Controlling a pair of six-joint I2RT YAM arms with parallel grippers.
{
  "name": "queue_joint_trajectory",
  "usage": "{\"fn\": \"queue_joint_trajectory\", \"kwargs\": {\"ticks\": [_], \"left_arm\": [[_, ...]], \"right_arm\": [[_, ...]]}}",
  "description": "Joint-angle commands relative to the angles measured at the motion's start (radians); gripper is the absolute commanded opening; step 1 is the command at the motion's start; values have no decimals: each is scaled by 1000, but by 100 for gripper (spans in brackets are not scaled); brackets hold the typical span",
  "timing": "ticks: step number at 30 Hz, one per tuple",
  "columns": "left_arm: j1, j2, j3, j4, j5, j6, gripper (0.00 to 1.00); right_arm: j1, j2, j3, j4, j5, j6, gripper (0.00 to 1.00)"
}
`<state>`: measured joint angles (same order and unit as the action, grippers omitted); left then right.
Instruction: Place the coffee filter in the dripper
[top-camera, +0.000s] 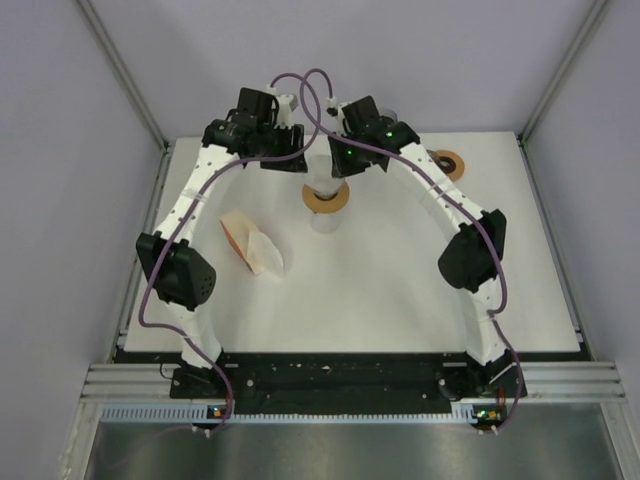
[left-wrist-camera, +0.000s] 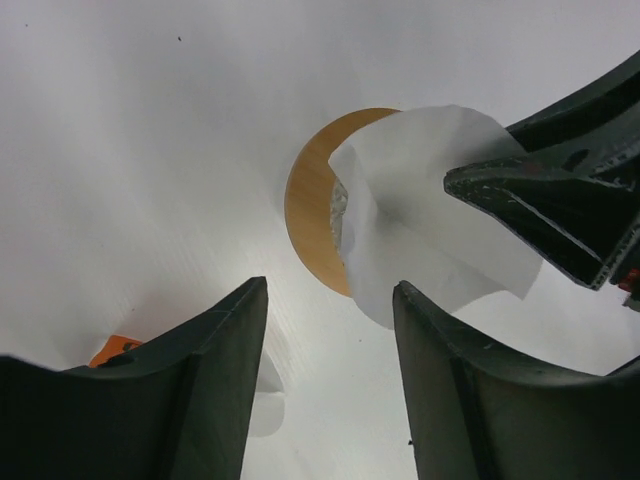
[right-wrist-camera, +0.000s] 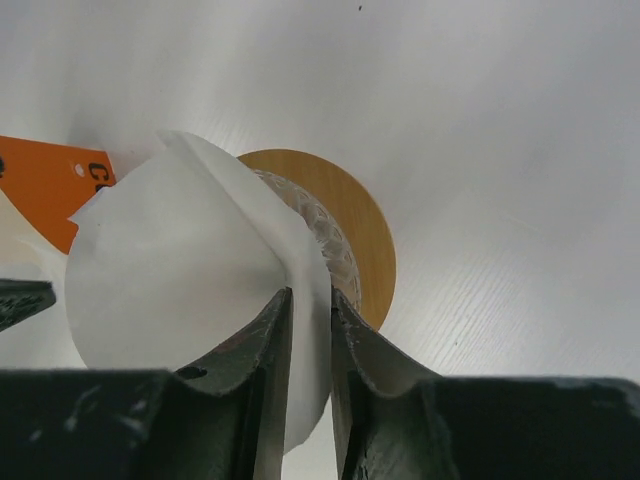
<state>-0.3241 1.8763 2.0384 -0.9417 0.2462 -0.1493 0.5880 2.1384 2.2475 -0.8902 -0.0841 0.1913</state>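
The coffee filter is thin, matte white paper, a rounded fan with a folded seam. The right gripper pinches it at that seam, black fingers narrowed onto it. It hangs over the dripper, a ribbed clear cone in a smooth wooden collar showing at the filter's 2 o'clock. The cone's inside is mostly hidden, so contact is unclear. The left gripper stands wide, holding nothing. On the white table, a filter stack lies at the dripper's 8 o'clock.
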Motion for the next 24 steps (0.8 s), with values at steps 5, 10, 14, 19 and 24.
{"fn": "queue_joint_trajectory", "kwargs": {"ticks": [5, 10, 14, 19, 24], "left_arm": [[-6, 18, 2, 70, -36, -1, 52], [-4, -2, 2, 84, -15, 8, 55], [-3, -31, 17, 78, -12, 19, 62], [34, -83, 13, 95, -10, -2, 66], [75, -144, -87, 165, 27, -120, 68]], "right_arm": [[1, -47, 96, 17, 29, -61, 43], [3, -89, 100, 46, 50, -115, 59], [1, -115, 98, 80, 66, -145, 59], [21, -158, 26, 172, -31, -168, 23], [52, -132, -14, 174, -3, -185, 0]]}}
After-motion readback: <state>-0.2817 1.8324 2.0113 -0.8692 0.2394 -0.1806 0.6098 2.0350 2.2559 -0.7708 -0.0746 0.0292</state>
